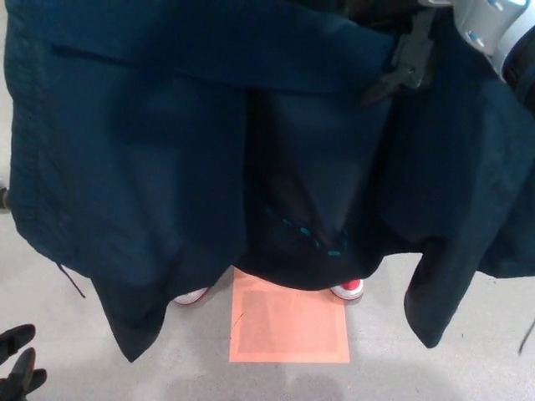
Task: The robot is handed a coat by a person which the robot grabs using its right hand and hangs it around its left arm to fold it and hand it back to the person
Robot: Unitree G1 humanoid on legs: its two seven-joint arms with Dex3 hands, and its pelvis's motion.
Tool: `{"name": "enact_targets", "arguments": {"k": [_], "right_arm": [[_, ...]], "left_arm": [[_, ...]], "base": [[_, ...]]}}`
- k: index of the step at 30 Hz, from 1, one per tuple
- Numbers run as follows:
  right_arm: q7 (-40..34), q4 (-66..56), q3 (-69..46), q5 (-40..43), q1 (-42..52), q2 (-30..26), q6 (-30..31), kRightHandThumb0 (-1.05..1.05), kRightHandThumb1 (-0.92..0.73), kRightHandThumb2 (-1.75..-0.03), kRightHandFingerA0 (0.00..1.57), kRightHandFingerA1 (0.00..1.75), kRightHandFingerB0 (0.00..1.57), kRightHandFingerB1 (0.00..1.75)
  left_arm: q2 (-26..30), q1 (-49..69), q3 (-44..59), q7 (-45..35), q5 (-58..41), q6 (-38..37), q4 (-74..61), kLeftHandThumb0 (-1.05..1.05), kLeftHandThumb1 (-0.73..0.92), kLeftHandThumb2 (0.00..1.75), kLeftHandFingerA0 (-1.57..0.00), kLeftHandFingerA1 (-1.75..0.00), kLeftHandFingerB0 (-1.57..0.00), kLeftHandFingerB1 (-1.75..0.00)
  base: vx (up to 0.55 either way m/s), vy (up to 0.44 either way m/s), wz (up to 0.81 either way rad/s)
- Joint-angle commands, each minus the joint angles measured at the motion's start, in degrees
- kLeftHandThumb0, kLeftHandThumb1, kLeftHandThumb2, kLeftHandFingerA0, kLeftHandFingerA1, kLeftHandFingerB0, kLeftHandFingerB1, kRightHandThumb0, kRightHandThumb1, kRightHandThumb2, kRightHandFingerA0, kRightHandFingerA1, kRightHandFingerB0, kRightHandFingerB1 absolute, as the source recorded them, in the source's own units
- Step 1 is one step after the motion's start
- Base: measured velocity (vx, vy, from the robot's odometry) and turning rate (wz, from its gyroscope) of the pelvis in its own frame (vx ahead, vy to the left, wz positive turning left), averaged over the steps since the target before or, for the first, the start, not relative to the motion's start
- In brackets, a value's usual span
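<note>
A dark navy cloth coat (150, 167) hangs spread across nearly your whole head view. Its uneven hem dangles above the pale grey floor (476, 372) and an orange square marker (288, 324), with a person's white-and-red shoes (349, 289) showing just beneath it. Your robot's right hand (405, 65) lies against the upper part of the coat at top right, but you cannot tell from here whether it has closed on the cloth or merely rests on it. The left hand (17, 368) sits low in the bottom-left corner, its fingers (15, 337) apart and holding nothing, clear of the hem. The likeliest risk is a weak hold: if the right hand has caught only a thin fold, the garment's full weight could pull it free and drop the coat to the floor. A second hazard is the view itself. The coat hides almost everything, so you would be steering the left arm under it half blind. It could snag a loose panel or the thin cord (72, 281) at the coat's edge, leaving the drape lopsided and prone to slide off.
</note>
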Motion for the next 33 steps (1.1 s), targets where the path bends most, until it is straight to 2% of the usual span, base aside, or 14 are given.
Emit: {"name": "enact_targets", "arguments": {"k": [1,3,4,6,7,12,13,14,19,23,26,28,30,33], "right_arm": [[-20.51,-1.58,-6.09,-1.12,5.9,1.97,-3.0,-0.49,-0.92,-0.73,0.84,0.55,0.71,0.52],[-21.89,-1.38,-7.67,-0.46,6.06,2.12,-3.41,-0.43,-0.92,-0.7,0.85,0.54,0.72,0.51],[-24.34,-1.68,-8.95,0.04,6.61,1.86,-5.19,-0.29,-0.84,-0.64,0.8,0.59,0.76,0.57],[-31.45,-2.16,-10.79,-0.29,7.68,1.25,-9.36,-0.3,-0.84,-0.65,0.81,0.67,0.79,0.63],[-34.38,-2.17,-12.05,0.06,8.06,1.27,-10.11,-0.35,-0.92,-0.66,0.88,0.99,0.83,0.96],[-47.11,-1.57,-16.27,0.21,7.57,1.02,-14.61,-0.3,-0.91,-0.67,0.88,0.7,0.75,0.64],[-49.68,-1.1,-17.41,0.42,6.32,1.01,-14.02,-0.31,-0.87,-0.65,1.02,0.7,0.87,0.65],[-51.45,-0.86,-17.84,0.13,5.58,0.95,-13.48,-0.3,-0.85,-0.66,1.02,0.68,0.85,0.62],[-59.6,0.56,-19.06,-1.42,3.76,0.86,-11.52,-0.31,-0.85,-0.68,0.77,1.38,0.71,1.0],[-63.63,2.24,-17.41,-4.06,1.69,-0.3,-12.76,-0.29,-0.83,-0.68,0.79,1.48,0.66,1.21],[-64.68,3.68,-16.19,-5.19,-0.27,0.17,-11.67,-0.3,-0.82,-0.63,0.9,1.1,0.82,0.81],[-64.04,3.91,-17.04,-4.22,-0.8,0.58,-11.42,-0.31,-0.83,-0.64,0.89,1.14,0.83,0.8],[-63.2,4.5,-16.79,-4.36,-2.54,0.97,-11.89,-0.24,-0.78,-0.65,0.76,1.36,0.67,1.18],[-64.55,5.09,-15.45,-5.99,-4.2,1.17,-13.24,-0.21,-0.76,-0.64,0.76,1.32,0.72,1.06]], "left_arm": [[0.51,-0.47,-0.12,1.1,-0.42,-0.69,-0.27,-0.71,0.73,0.95,-0.34,-0.49,-0.13,-0.42],[0.31,-0.67,0.12,1.26,-0.74,-0.29,-0.39,-0.68,0.87,0.66,-0.44,-0.4,-0.2,-0.32],[0.32,-0.64,0.16,1.26,-0.8,-0.09,-0.48,-0.71,0.73,0.97,-0.4,-0.52,-0.16,-0.43],[0.47,-0.47,-0.23,1.46,-0.33,-0.3,-0.64,-0.69,0.88,0.66,-0.47,-0.42,-0.21,-0.32],[0.41,-0.44,-0.18,1.47,-0.39,-0.4,-0.68,-0.71,0.74,0.96,-0.4,-0.52,-0.18,-0.43],[0.37,-0.17,0.14,-0.54,-1.07,-1.67,-1.21,-0.74,0.74,0.94,-0.35,-0.49,-0.21,-0.43],[0.32,-0.08,0.17,-1.71,-1.46,-1.05,-1.7,-0.7,0.9,0.67,-0.42,-0.4,-0.26,-0.33],[0.13,0.02,0.34,-2.24,-1.85,-0.79,-2.03,-0.73,0.73,0.93,-0.35,-0.49,-0.23,-0.44],[-1.53,1.18,1.45,-4.48,-4.31,-0.43,-5.05,-0.68,0.79,0.65,-0.52,-0.45,-0.26,-0.34],[-1.81,2.54,0.9,-12.14,-6.29,0.42,-8.8,-0.71,0.81,0.66,-0.48,-0.44,-0.34,-0.37],[-2.91,5.55,0.73,-15.38,-9.16,3.55,-16.33,-0.7,0.78,0.65,-0.51,-0.45,-0.38,-0.39],[-3.21,6.48,0.73,-16.55,-10.28,4.67,-18.96,-0.68,0.77,0.65,-0.52,-0.45,-0.39,-0.4],[-3.15,9.38,-0.21,-18.69,-12.18,7.52,-26.54,-0.66,0.82,0.65,-0.48,-0.44,-0.33,-0.38],[-2.9,12.53,-0.39,-19.52,-13.65,9.21,-32.92,-0.67,0.8,0.64,-0.46,-0.44,-0.33,-0.38]], "base": [[0.0,0.0,0.0],[0.0,0.0,0.0],[0.0,0.0,0.0],[0.0,0.0,0.0],[0.0,0.0,0.0],[0.0,0.0,0.0],[0.0,0.0,0.0],[0.0,0.0,0.0],[0.0,0.0,0.0],[0.0,0.0,0.0],[0.0,0.0,0.0],[0.0,0.0,0.0],[0.0,0.0,0.0],[0.0,0.0,0.0]]}}
